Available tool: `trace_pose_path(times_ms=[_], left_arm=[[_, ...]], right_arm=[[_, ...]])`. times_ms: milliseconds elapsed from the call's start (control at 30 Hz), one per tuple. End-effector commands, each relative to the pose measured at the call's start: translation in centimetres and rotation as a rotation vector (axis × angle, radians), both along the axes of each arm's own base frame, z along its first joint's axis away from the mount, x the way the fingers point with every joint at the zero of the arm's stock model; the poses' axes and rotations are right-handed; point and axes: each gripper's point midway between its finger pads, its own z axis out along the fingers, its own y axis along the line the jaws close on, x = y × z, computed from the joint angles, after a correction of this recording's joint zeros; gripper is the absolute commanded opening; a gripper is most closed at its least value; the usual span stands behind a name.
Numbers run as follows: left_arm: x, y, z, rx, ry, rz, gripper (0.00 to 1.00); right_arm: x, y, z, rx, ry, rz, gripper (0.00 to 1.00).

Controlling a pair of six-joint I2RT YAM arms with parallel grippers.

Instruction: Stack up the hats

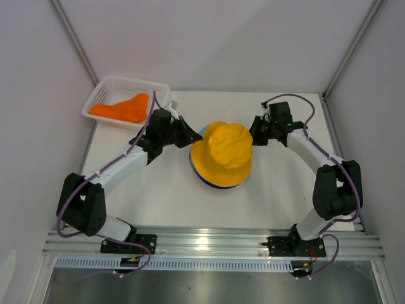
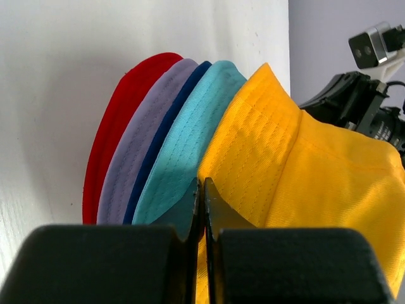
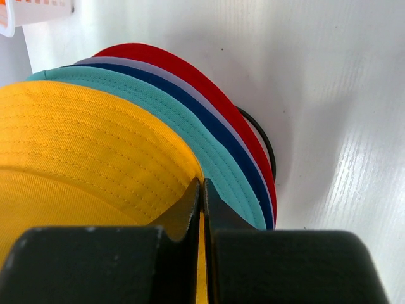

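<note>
A yellow hat (image 1: 223, 152) sits on top of a stack at the table's middle. Under it lie the teal hat (image 2: 183, 145), dark blue hat (image 2: 166, 126), lilac hat (image 2: 136, 142) and red hat (image 2: 111, 123), brims fanned out. My left gripper (image 1: 192, 136) is shut on the yellow hat's left brim (image 2: 247, 152). My right gripper (image 1: 255, 134) is shut on its right brim (image 3: 95, 145). The right wrist view shows the teal (image 3: 209, 149), blue (image 3: 221, 126) and red (image 3: 209, 82) brims. An orange hat (image 1: 123, 107) lies in the white basket (image 1: 114, 82).
The white slatted basket stands at the back left of the table. A black wire ring (image 3: 266, 149) of the stand shows under the stack. White walls close in on the left, the back and the right.
</note>
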Motion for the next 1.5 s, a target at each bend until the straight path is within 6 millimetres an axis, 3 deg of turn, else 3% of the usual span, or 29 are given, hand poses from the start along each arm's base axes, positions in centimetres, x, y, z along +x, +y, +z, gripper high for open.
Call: trace_pose_path(times_ms=[0,33,367,467,667,733,767,800,833,867,933,967,1000,1033,1067,1133,1167,1200,1267,1333,1367,1433,1467], left_arm=[[-0.3,0.4,-3.2,0.041,0.076,0.071,0.01],[-0.8,0.6,-4.7,0.057,0.104,0.071,0.01],[-2.9,2.6,-11.4,0.182,0.161,0.115,0.01],[-3.1,2.0,-11.1,0.128,0.126,0.094,0.01],[-2.4,2.4,-7.9,0.148,0.033,0.093,0.02],[-1.6,2.4,-5.7,0.154,-0.025,0.084,0.14],[-1.9,2.9,-5.6,0.180,-0.008,0.088,0.20],[-1.9,3.1,-4.7,0.191,-0.039,0.077,0.34],[-1.2,2.9,-2.2,0.177,-0.086,0.076,0.39],[-0.9,3.5,-1.5,0.188,-0.096,0.089,0.44],[-0.4,4.4,2.2,0.202,-0.151,0.096,0.58],[0.1,5.6,2.9,0.225,-0.166,0.114,0.64],[0.2,6.5,4.1,0.236,-0.170,0.129,0.73],[0.4,7.4,6.5,0.226,-0.215,0.156,0.78],[1.1,9.4,7.3,0.242,-0.232,0.201,0.82],[1.6,11.9,10.8,0.249,-0.296,0.272,0.92],[2.5,14.5,11.4,0.285,-0.306,0.347,0.97],[3.1,15.9,12.6,0.299,-0.325,0.392,0.99],[4.7,19.9,12.7,0.360,-0.277,0.502,0.99],[6.2,23.0,14.1,0.401,-0.264,0.586,0.99],[7.8,23.7,13.4,0.426,-0.237,0.598,1.00],[9.5,25.3,13.2,0.457,-0.212,0.631,1.00],[11.3,25.8,12.0,0.481,-0.178,0.630,1.00]], right_arm=[[0.8,0.5,1.9,0.005,-0.073,0.005,0.00],[0.7,0.3,1.9,0.005,-0.074,-0.008,0.00],[0.2,-0.3,2.6,-0.002,-0.125,-0.036,0.00],[0.2,-0.5,3.2,-0.011,-0.145,-0.042,0.00],[0.2,-0.8,4.0,-0.021,-0.171,-0.047,0.02],[0.5,-1.0,4.6,-0.027,-0.187,-0.039,0.12],[0.5,-1.4,4.8,-0.034,-0.182,-0.039,0.16],[0.7,-1.7,5.2,-0.042,-0.195,-0.029,0.30],[1.0,-1.9,6.8,-0.041,-0.219,-0.023,0.38],[1.4,-2.6,7.5,-0.046,-0.233,-0.033,0.47],[1.8,-3.7,9.0,-0.068,-0.256,-0.037,0.64],[2.8,-4.7,11.3,-0.068,-0.305,-0.060,0.70],[3.1,-5.3,12.3,-0.074,-0.324,-0.069,0.83],[3.1,-6.1,13.0,-0.084,-0.326,-0.082,0.87],[3.6,-6.7,15.2,-0.081,-0.371,-0.100,0.90],[3.9,-8.4,17.4,-0.078,-0.419,-0.143,0.93],[3.6,-8.9,19.0,-0.071,-0.460,-0.155,0.93],[3.4,-8.7,19.7,-0.060,-0.484,-0.149,0.94],[2.6,-8.2,21.4,-0.035,-0.538,-0.129,0.95],[1.2,-6.0,21.6,0.020,-0.555,-0.019,0.98],[0.3,-5.1,21.6,0.028,-0.575,0.035,0.99],[-1.4,-3.0,19.4,0.035,-0.539,0.128,1.00],[-1.8,-2.6,18.4,0.011,-0.535,0.154,0.99]])
